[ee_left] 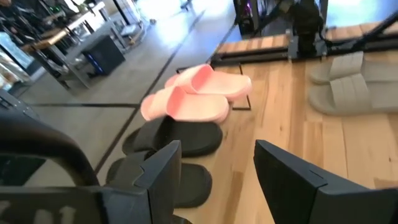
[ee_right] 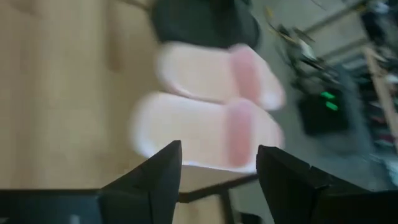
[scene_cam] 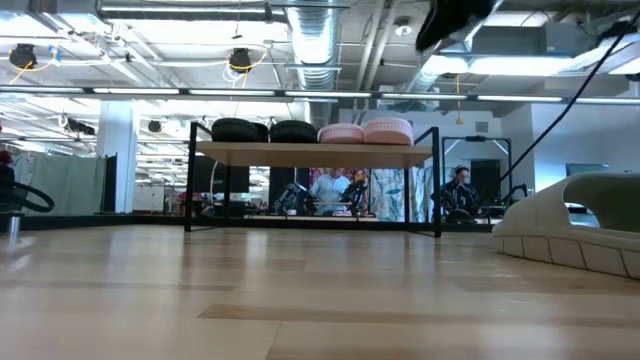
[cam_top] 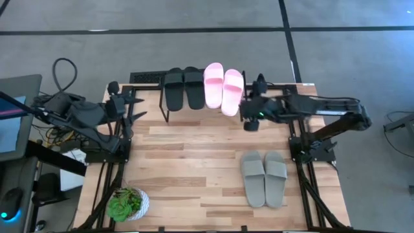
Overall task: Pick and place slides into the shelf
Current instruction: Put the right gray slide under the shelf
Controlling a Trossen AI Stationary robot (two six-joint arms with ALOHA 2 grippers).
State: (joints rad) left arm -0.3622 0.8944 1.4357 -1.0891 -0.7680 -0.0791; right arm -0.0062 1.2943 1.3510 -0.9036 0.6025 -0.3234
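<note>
The shelf [cam_top: 163,110] stands at the table's far edge, and its plank [scene_cam: 310,153] shows in the low view. On it lie the black slides [cam_top: 183,87] and, to their right, the light pink slides [cam_top: 223,87], soles down. The near end of the right pink slide hangs over the shelf's near edge. The grey-green slides [cam_top: 264,178] lie side by side on the table's right half. My right gripper [cam_top: 246,111] [ee_right: 217,168] is open just right of the pink slides' near ends, touching nothing. My left gripper [cam_top: 136,107] [ee_left: 217,168] waits open by the shelf's left end.
A small potted plant [cam_top: 128,204] stands at the table's near left corner. Bare wood lies between the shelf and the grey-green slides. Both arm bases stand at the table's left and right edges. People and desks show in the room beyond the shelf.
</note>
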